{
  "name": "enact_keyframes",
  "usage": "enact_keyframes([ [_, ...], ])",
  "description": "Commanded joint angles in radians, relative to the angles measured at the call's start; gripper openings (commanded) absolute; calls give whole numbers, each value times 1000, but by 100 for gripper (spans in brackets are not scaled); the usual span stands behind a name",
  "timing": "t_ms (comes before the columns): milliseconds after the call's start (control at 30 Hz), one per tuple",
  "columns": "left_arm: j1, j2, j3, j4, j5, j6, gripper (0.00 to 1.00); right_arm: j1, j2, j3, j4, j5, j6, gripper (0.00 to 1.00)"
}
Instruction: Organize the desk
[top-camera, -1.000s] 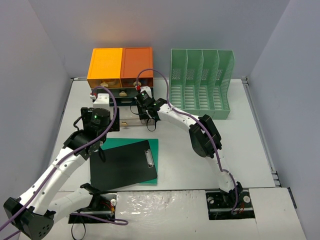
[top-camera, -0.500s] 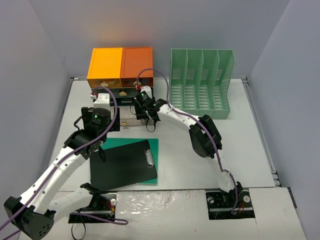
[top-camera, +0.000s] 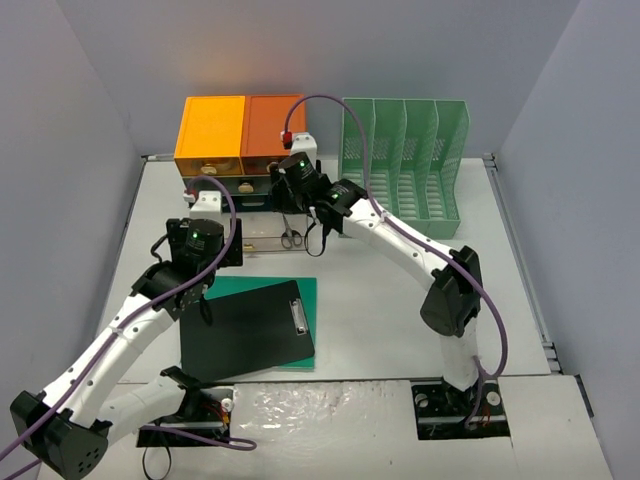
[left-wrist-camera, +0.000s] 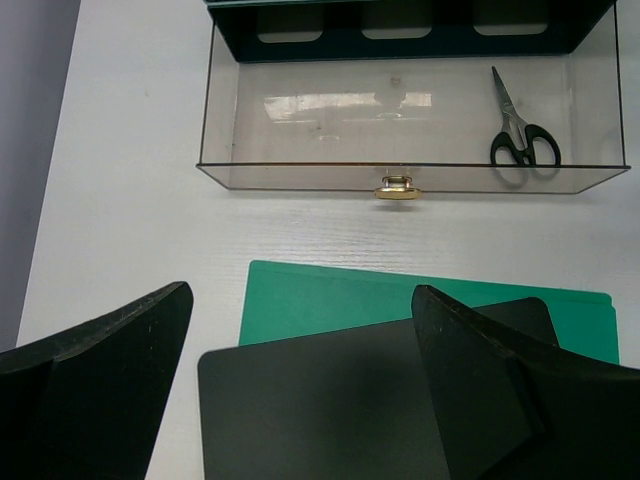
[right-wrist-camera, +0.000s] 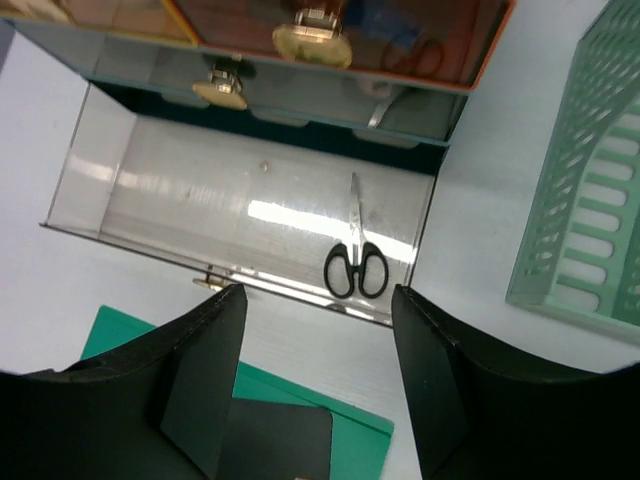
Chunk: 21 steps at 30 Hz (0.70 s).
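Note:
The white desk (top-camera: 400, 310) carries a black clipboard (top-camera: 245, 330) lying on a green folder (top-camera: 310, 290). A clear drawer (left-wrist-camera: 300, 177) stands pulled out of the orange-topped unit (top-camera: 240, 125). Black-handled scissors (right-wrist-camera: 356, 265) lie flat at its right end, also seen from above (top-camera: 290, 238). My right gripper (right-wrist-camera: 318, 295) hovers open above the drawer's front right corner, nothing between its fingers; from above it is by the unit's front (top-camera: 297, 190). My left gripper (left-wrist-camera: 300, 295) is open over the folder's far edge, empty, just short of the drawer (top-camera: 205, 250).
A green slotted file rack (top-camera: 403, 165) stands at the back right, its edge in the right wrist view (right-wrist-camera: 590, 200). Grey-lilac walls enclose the desk on three sides. The drawer's brass knob (left-wrist-camera: 397, 188) faces the folder.
My right gripper has opened, risen out of the drawer and drawn back toward the orange unit, leaving the scissors lying in the drawer. The left arm has barely moved.

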Motion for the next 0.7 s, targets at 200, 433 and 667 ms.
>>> enact_keyframes([
  [200, -5, 3, -56, 34, 71, -98, 89, -102, 76, 230, 61, 89, 6, 56],
  [433, -9, -38, -123, 17, 104, -152, 89, -189, 196, 364, 127, 21, 6, 57],
  [667, -19, -25, -138, 23, 130, -180, 89, -251, 271, 393, 238, -84, 25, 57],
])
